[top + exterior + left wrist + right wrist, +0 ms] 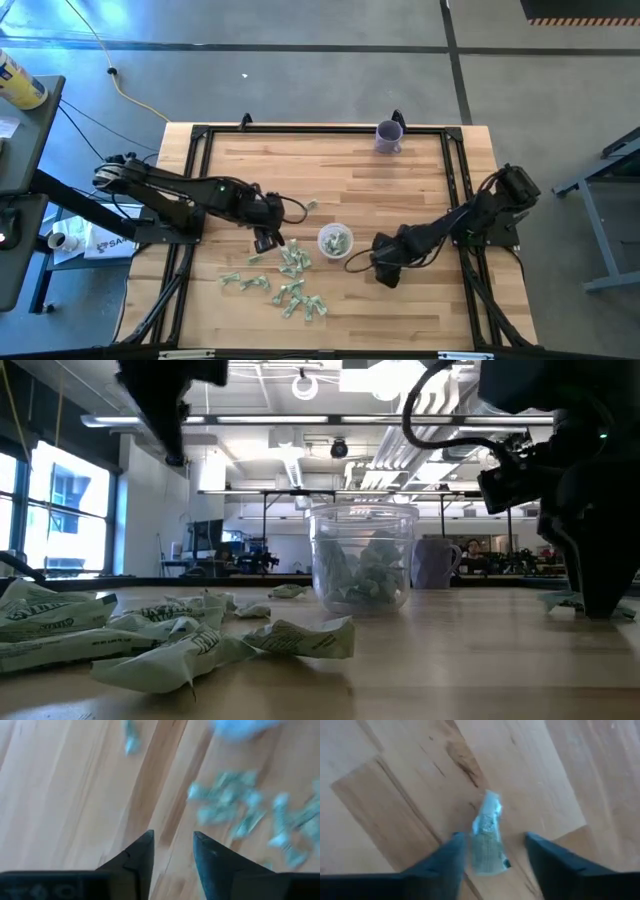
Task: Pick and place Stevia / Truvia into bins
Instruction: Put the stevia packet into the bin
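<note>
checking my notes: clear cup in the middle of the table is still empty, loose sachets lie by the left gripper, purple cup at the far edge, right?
Not quite. The clear cup is not empty: the low view shows a heap of sachets inside it, and the high view shows them too. The rest holds: loose sachets lie on the wood by the left gripper, and the purple cup stands at the table's far edge.

Bare wood surrounds the clear cup [335, 241]; sachets [285, 282] crowd its near-left, seemingly not touching.
</note>
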Available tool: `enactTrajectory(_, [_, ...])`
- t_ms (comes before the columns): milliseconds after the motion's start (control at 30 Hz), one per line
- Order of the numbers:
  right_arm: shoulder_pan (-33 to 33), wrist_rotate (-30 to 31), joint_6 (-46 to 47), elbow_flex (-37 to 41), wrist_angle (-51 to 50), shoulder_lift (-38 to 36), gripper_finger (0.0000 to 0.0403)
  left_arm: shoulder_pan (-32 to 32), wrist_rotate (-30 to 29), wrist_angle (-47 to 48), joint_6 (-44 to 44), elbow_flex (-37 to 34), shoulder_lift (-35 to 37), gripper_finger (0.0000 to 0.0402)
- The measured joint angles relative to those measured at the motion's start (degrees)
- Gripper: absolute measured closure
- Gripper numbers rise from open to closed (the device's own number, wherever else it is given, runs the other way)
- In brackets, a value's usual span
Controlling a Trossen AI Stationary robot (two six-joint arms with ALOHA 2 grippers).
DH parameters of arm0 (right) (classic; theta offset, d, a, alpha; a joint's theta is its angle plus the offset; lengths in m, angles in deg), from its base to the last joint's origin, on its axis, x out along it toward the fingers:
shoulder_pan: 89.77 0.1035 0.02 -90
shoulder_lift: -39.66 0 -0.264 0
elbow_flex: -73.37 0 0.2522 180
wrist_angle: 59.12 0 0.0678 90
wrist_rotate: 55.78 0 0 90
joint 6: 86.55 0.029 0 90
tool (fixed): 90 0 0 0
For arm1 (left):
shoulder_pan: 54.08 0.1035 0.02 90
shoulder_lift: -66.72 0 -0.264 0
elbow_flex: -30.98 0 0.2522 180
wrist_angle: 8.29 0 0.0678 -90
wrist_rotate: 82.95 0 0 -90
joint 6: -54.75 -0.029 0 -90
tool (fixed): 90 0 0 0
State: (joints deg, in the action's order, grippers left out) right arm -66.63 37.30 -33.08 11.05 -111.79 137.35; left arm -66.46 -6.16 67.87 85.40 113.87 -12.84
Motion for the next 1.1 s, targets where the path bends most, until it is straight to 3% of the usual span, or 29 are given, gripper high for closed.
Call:
enactTrajectory(133, [-2.3, -2.5, -4.1, -1.5, -0.8, -0.1, 0.0366, 0.0, 0.1, 3.5, 3.8, -2.1, 0.8, 0.0256])
enactTrajectory(167, [-3.1, -3.4, -5.1, -2.4, -1.2, 0.0, 0.0383, 0.0, 0.1, 4.4, 4.9, -3.2, 1.5, 0.026])
enactTrajectory(300, [-5.7, -4.6, -7.6, -11.5, -5.4, 0.6, 0.0379, -0.1, 0.3, 3.1, 9.6, -8.9, 6.1, 0.0276])
enactTrajectory(467, [-6.4, 4.6, -16.5, -28.9, -7.1, 0.2, 0.0395, 0.0, 0.1, -3.7, 14.2, -19.5, 15.7, 0.0292])
enactTrajectory(633, [-10.6, 5.7, -20.9, -31.9, -6.6, 0.5, 0.0349, 1.2, -3.0, -17.5, 14.5, -28.6, 22.9, 0.0301])
enactTrajectory(833, [-15.2, 2.5, -19.0, -31.3, -1.9, 1.0, 0.0237, 9.3, -1.9, -30.1, 9.1, -31.7, 22.5, 0.0272])
enactTrajectory(933, [-16.1, 2.6, -19.6, -32.9, -9.3, 0.5, 0.0174, 14.3, 1.3, -35.8, 5.2, -31.7, 19.2, 0.0234])
enactTrajectory(1100, [-12.7, 13.9, -21.0, -34.1, -26.5, -2.3, 0.0091, 21.1, 7.4, -47.3, -0.8, -31.5, 9.0, 0.016])
